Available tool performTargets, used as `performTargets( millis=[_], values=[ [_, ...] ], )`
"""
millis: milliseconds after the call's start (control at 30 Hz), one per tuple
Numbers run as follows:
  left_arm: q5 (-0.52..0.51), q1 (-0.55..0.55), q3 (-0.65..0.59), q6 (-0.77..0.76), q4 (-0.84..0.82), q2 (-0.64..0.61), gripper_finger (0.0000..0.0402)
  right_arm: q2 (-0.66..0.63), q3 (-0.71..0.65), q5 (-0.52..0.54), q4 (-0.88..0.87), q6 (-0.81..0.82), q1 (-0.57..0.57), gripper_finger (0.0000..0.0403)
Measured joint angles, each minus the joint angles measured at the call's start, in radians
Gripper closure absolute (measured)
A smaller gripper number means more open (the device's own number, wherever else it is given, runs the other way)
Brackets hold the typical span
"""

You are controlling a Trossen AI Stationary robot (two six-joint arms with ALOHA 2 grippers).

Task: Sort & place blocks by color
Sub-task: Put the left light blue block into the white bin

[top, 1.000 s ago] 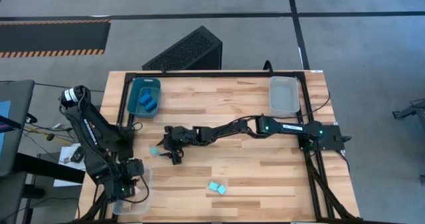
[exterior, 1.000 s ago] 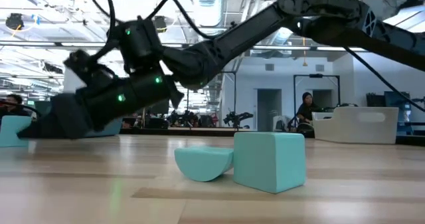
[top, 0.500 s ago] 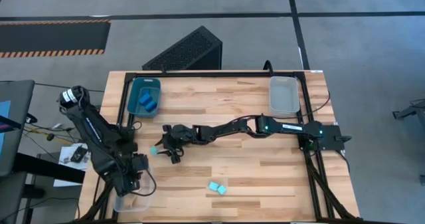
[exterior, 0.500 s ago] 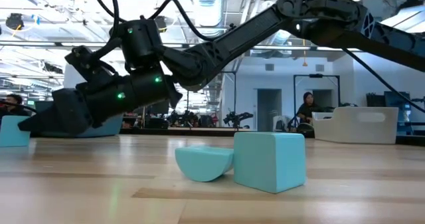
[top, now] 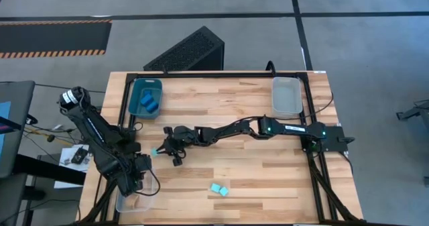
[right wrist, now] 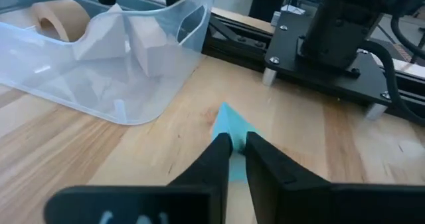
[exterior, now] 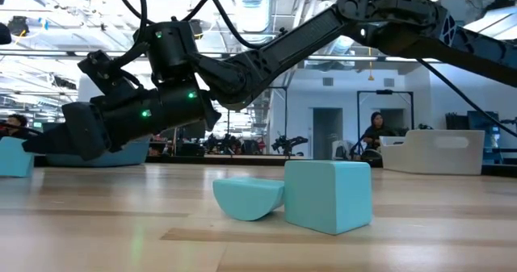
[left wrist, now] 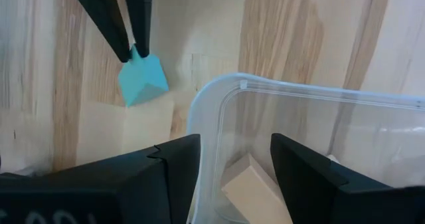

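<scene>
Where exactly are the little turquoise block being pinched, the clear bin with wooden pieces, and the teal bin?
turquoise block [left wrist: 141,80]: left wrist view, its top face.
clear bin [left wrist: 211,98]: left wrist view, its rounded rim corner.
teal bin [top: 136,84]: high view, its far rim.

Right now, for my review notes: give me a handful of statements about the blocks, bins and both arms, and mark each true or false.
1. The right gripper has its fingers closed on a turquoise block. True.
2. Two turquoise blocks lie together near the table's front edge. True.
3. The teal bin at the back left holds tan wooden blocks. False: it holds deep blue blocks.
4. The clear bin at the back right is piled with turquoise blocks. False: no blocks show in it.
5. The left gripper hangs over the front-left clear bin, which holds tan blocks. True.
</scene>
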Motion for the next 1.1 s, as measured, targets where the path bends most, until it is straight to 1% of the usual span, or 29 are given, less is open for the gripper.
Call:
performTargets(
  millis=[167,300,400,500,600,667,867,967,1100],
  values=[
    [0.003,0.0,0.0,-0.001,0.001,0.0,0.0224,0.0,0.0,0.0,-0.006,0.034,0.0,0.0364],
    [0.038,-0.002,0.0,-0.03,0.001,0.0,0.0224,-0.003,-0.001,0.001,-0.051,0.066,0.001,0.0383],
    [0.075,-0.018,0.0,-0.073,0.001,0.0,0.0224,-0.028,-0.003,0.009,-0.133,0.087,0.004,0.0396],
    [0.087,-0.061,0.0,-0.134,0.004,0.0,0.0224,-0.069,-0.002,0.05,-0.271,0.087,0.011,0.0399],
    [0.087,-0.123,0.0,-0.213,0.006,0.0,0.0224,-0.101,-0.002,0.058,-0.42,0.069,0.021,0.04],
    [0.077,-0.168,0.0,-0.278,0.006,0.0,0.0224,-0.118,-0.002,0.067,-0.509,0.057,0.032,0.04],
    [-0.001,-0.291,0.0,-0.47,0.007,0.0,0.0224,-0.158,-0.002,0.091,-0.63,0.059,0.079,0.0401],
    [-0.028,-0.341,0.0,-0.563,0.017,0.0,0.0224,-0.188,-0.023,0.119,-0.747,0.058,0.108,0.0401],
    [-0.078,-0.391,0.0,-0.609,0.043,0.0,0.0224,-0.213,-0.043,0.191,-0.809,0.061,0.15,0.0402]
  ],
)
